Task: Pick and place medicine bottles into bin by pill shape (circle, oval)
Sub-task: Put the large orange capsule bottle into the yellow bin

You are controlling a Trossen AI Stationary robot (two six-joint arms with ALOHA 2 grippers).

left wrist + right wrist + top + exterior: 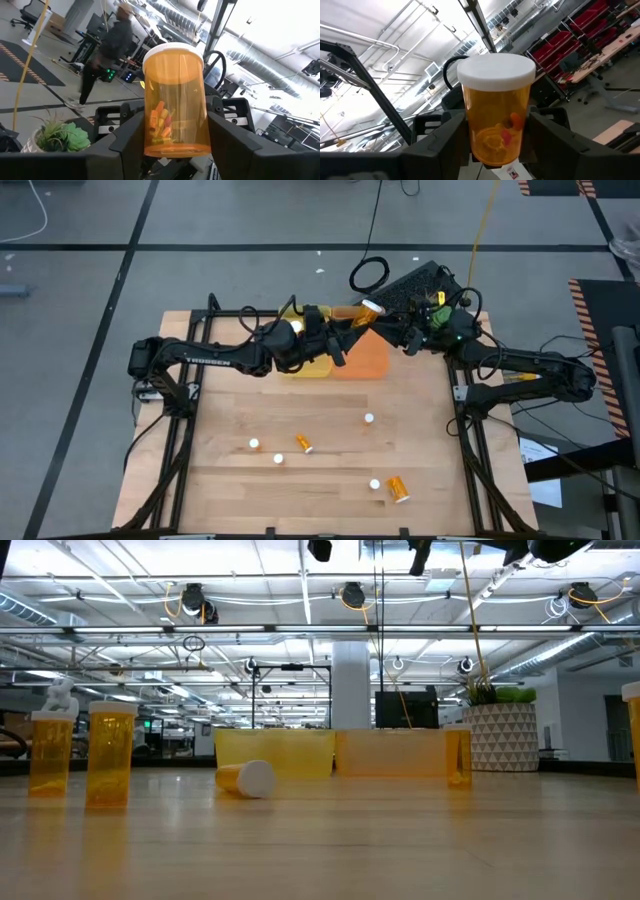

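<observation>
Two upright medicine bottles [50,753] stand in the low view, at the frame's left, with a capped bottle [246,778] lying on its side near the centre. Behind it sit the yellow tray [275,753] and the orange tray [395,752]. High above the trays, at upper centre of the overhead view, the left gripper [172,137] pinches a bottle of oval pills [173,100], while the right gripper [497,135] pinches the same bottle. Six more bottles [303,443] lie scattered on the table [230,405] below
</observation>
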